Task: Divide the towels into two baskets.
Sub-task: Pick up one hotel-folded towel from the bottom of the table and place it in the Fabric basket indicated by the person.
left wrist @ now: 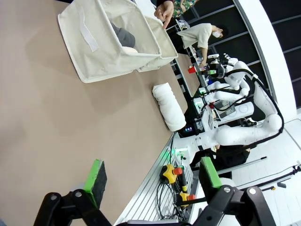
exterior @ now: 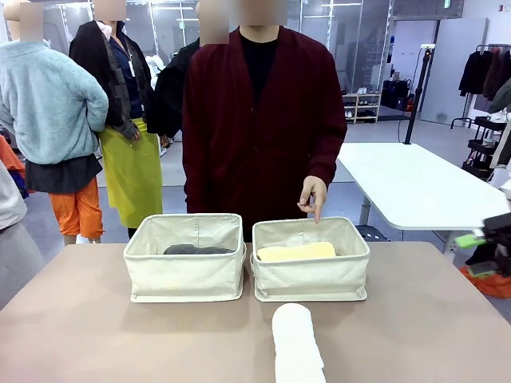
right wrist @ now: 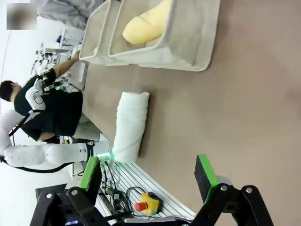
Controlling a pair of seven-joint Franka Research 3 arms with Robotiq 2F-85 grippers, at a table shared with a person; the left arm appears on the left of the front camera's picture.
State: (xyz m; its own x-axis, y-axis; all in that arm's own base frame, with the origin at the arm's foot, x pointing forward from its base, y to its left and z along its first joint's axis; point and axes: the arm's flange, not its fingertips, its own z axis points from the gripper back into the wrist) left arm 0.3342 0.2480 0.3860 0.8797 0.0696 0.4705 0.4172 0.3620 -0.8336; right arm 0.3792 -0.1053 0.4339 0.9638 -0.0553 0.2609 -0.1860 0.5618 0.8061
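Two cream canvas baskets stand side by side mid-table. The left basket (exterior: 185, 275) (left wrist: 101, 47) holds a dark grey towel (exterior: 198, 250) (left wrist: 123, 35). In the right basket (exterior: 311, 279) (right wrist: 200, 42) lies a pale yellow towel (exterior: 295, 252) (right wrist: 146, 23). A white towel (exterior: 297, 343) (left wrist: 169, 106) (right wrist: 131, 125) lies on the table at the near edge, in front of the right basket. My left gripper (left wrist: 153, 176) hangs open above bare table, far from the towels. My right gripper (exterior: 479, 251) (right wrist: 147, 172) is open too, off to the right side.
A person in a dark red cardigan stands behind the baskets, one hand (exterior: 313, 197) (left wrist: 164, 12) pointing down at the right basket's far rim. The brown table (exterior: 96, 335) has free room on both sides. A white table (exterior: 415, 187) stands beyond at the right.
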